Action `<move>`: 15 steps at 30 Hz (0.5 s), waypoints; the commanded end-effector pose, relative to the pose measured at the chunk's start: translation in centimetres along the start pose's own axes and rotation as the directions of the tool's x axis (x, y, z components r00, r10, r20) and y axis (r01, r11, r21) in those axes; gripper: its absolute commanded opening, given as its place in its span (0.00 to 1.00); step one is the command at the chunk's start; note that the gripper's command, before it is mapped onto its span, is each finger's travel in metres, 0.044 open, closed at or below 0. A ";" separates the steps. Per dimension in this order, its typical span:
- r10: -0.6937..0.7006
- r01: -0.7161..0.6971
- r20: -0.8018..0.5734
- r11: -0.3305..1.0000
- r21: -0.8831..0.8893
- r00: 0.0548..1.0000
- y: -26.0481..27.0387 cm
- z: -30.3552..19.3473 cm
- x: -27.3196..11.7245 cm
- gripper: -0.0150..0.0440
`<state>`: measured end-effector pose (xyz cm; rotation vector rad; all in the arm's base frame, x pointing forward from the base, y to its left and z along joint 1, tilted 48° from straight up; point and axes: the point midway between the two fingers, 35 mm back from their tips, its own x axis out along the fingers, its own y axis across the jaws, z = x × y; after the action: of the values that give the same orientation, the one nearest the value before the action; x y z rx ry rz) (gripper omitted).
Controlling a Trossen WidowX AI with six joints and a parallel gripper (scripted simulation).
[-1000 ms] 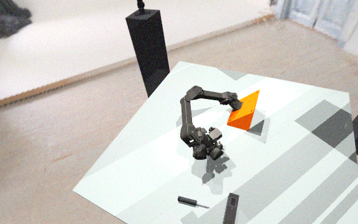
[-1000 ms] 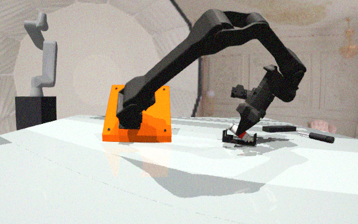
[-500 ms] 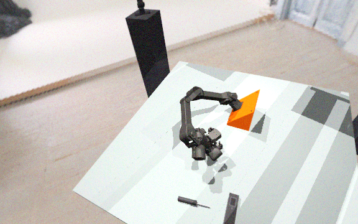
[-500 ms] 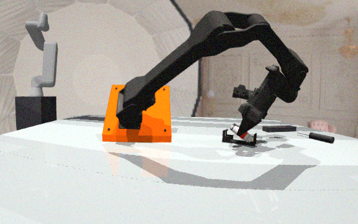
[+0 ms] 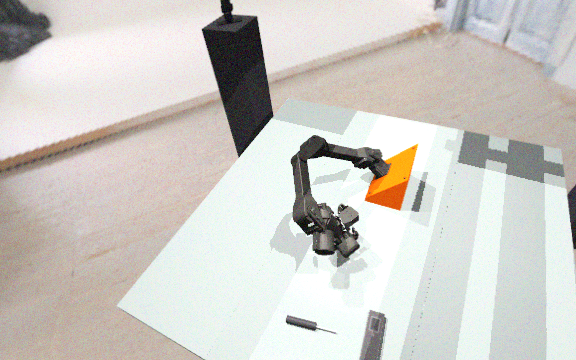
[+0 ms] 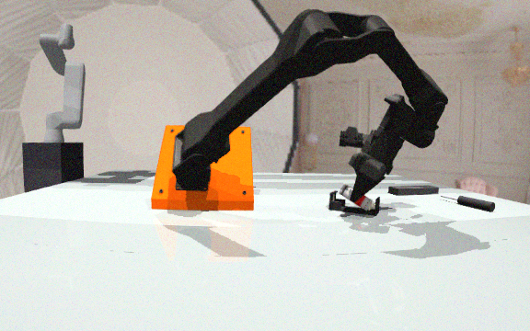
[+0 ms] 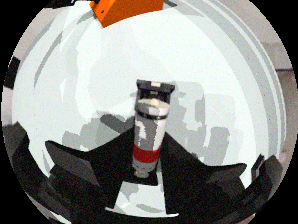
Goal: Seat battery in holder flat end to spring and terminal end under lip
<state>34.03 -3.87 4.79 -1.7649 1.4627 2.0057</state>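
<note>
1 end of the grey, red-banded cylindrical battery [image 6: 356, 197], clamped in the pincer [image 6: 359, 197], sits tilted in the black plastic holder [image 6: 354, 208] beneath; levelling comes next, gently.

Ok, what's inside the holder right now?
The battery is partly in the holder, tilted, one end down in the tray and the other raised. The gripper is shut on it. The fingers and battery hide the spring, but not the lip.
</note>
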 end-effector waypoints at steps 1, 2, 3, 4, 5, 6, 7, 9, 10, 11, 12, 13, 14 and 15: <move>-0.004 0.004 -0.047 1.000 0.003 0.999 -0.2 -0.5 0.1 0.40; -0.004 0.004 -0.053 1.000 0.003 0.999 -0.2 -0.5 0.2 0.40; -0.004 0.004 -0.059 1.000 0.003 0.998 -0.2 -0.5 0.2 0.40; -0.004 0.004 -0.065 1.000 0.002 0.998 -0.2 -0.5 0.2 0.40; -0.004 0.004 -0.071 1.000 0.002 0.997 -0.2 -0.4 0.2 0.40; -0.004 0.004 -0.077 1.000 0.002 0.997 -0.2 -0.4 0.3 0.40; -0.004 0.004 -0.083 1.000 0.002 0.997 -0.2 -0.4 0.3 0.40; -0.004 0.004 -0.095 1.000 0.001 0.995 -0.2 -0.4 0.3 0.40; -0.003 0.004 -0.101 1.000 0.001 0.995 -0.3 -0.4 0.4 0.40; -0.003 0.004 -0.107 1.000 0.001 0.994 -0.3 -0.4 0.4 0.40; -0.003 0.003 -0.113 1.000 0.000 0.994 -0.3 -0.4 0.4 0.40; -0.003 0.003 -0.119 1.000 0.000 0.993 -0.3 -0.4 0.4 0.40; -0.003 0.003 -0.125 1.000 0.000 0.992 -0.3 -0.4 0.4 0.40; -0.003 0.003 -0.131 1.000 0.000 0.991 -0.3 -0.4 0.5 0.40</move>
<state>33.80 -3.83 4.41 -1.8779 1.4839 1.9607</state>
